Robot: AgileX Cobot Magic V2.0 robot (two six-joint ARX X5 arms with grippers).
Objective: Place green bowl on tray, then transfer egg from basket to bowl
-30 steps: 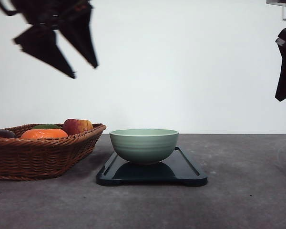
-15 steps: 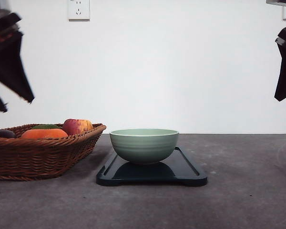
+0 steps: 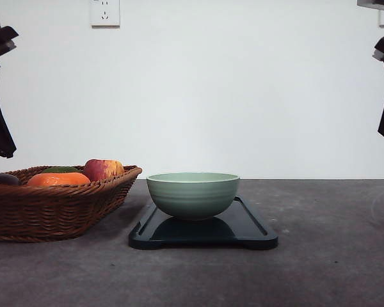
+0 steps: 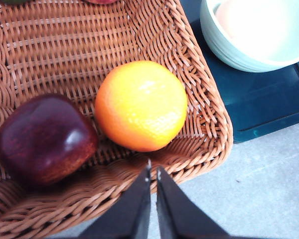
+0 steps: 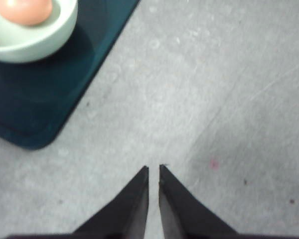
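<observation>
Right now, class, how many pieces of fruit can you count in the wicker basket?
4: an orange and a dark red fruit by the near rim, a red-yellow apple and a green fruit further back. The basket wall may hide others.

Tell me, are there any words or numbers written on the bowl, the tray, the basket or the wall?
None can be read. The green bowl, the tray and the basket show no writing. The wall socket has slots only, no letters that can be made out.
</observation>
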